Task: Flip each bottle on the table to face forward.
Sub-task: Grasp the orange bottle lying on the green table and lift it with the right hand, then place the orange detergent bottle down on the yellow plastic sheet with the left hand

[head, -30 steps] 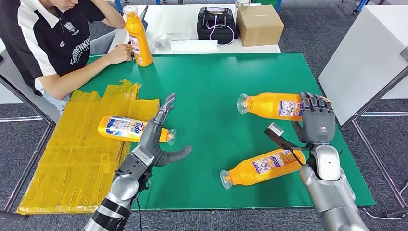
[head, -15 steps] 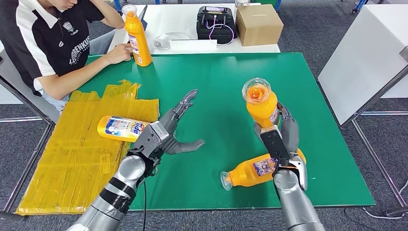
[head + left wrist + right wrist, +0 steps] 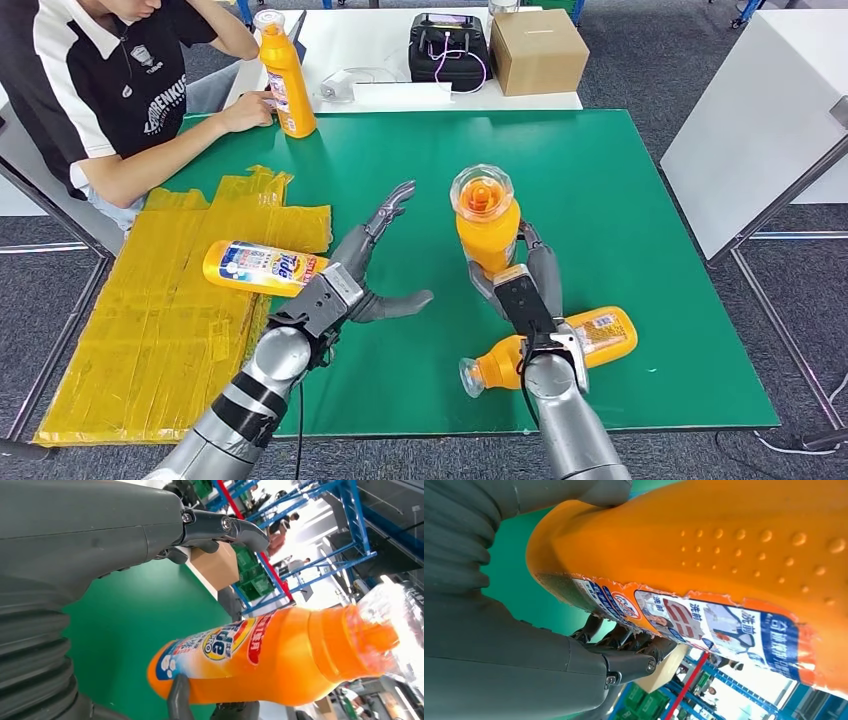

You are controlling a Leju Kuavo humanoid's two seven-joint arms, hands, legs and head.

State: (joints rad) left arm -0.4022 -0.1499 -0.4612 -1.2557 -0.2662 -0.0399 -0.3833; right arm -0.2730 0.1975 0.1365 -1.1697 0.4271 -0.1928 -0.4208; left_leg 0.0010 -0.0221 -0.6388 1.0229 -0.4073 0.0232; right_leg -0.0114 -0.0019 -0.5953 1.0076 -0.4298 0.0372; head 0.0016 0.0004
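Right hand fingers clasp upright orange detergent bottle low; top-heavy, may tip; left hand fingers spread wide, holding nothing.

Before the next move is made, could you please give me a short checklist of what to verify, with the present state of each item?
1. Right robot hand grips the raised bottle firmly: ok, fingers wrap its lower body, cap up.
2. Left robot hand free to receive: ok, fingers spread, holding nothing.
3. Gap between the left robot hand and the raised bottle: ok, they do not touch.
4. Which face of the raised bottle points forward: cannot tell; the right wrist view shows a label, not its direction.
5. Bottle lying near the table's front edge out of the way: not ok, it lies right by the right forearm.
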